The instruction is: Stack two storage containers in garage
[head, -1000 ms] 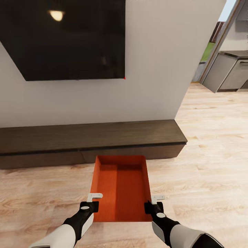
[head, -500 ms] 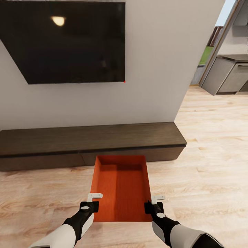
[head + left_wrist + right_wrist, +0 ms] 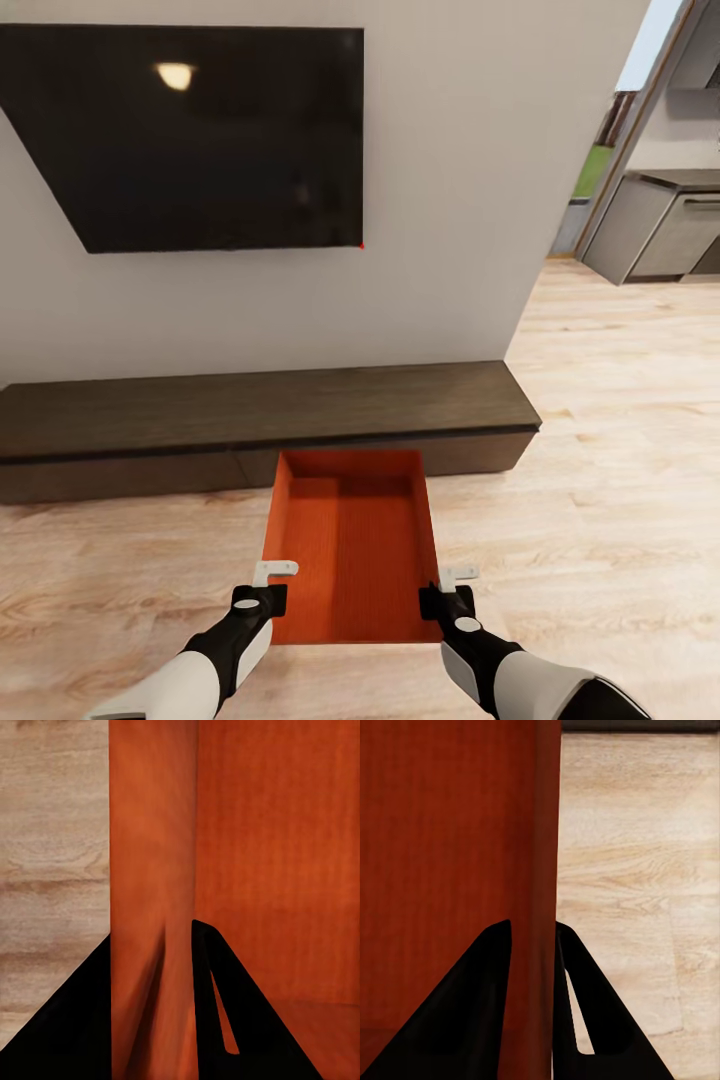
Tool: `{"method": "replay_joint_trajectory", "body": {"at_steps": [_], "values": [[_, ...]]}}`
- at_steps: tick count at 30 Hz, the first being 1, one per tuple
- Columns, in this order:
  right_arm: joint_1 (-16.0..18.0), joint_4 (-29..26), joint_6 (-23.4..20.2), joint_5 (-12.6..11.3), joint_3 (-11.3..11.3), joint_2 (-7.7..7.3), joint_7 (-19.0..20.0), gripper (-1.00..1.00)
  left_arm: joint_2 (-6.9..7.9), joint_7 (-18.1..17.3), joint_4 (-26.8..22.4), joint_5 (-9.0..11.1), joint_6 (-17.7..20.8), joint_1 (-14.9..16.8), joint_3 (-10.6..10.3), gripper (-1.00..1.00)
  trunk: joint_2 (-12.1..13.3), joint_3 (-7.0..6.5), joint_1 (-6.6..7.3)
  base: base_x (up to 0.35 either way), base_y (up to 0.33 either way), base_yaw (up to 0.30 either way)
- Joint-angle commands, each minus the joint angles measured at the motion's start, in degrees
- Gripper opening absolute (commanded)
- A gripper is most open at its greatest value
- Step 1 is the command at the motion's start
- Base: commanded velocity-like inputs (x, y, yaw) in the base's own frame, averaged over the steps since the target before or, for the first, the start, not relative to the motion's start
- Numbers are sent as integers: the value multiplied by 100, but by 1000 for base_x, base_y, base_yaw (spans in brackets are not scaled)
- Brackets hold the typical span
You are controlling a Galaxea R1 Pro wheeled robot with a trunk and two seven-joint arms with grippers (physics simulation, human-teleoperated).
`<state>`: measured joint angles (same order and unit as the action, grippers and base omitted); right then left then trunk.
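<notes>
Over light wood plank floor (image 3: 600, 480), both grippers pinch opposite long walls of orange-red open-top plastic bin (image 3: 350, 540): left gripper (image 3: 262, 588), right gripper (image 3: 447, 590), keeping it level for carrying.

The head view looks forward and down over the container (image 3: 350, 545), whose side walls both close-up wrist views share.

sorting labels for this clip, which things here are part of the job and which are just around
Part of the job:
storage container
left gripper, shut on its wall
right gripper, shut on the opposite wall

Just around:
wall TV
low dark cabinet
wood plank floor
kitchen units
</notes>
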<state>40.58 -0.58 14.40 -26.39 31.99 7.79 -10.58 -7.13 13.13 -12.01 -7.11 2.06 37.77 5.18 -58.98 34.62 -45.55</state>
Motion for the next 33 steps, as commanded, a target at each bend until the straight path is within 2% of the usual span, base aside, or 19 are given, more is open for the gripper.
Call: {"method": "replay_joint_trajectory", "body": {"at_steps": [1,33], "values": [[3,23,28,-138,-97,29,-32,-100,-15,111,-30,-177,25,2,168,-100,-3,-5,0,0,0,0],[3,23,28,-138,-97,29,-32,-100,-16,111,-38,-177,22,2,169,-100,-3,-299,0,0,0,0]]}}
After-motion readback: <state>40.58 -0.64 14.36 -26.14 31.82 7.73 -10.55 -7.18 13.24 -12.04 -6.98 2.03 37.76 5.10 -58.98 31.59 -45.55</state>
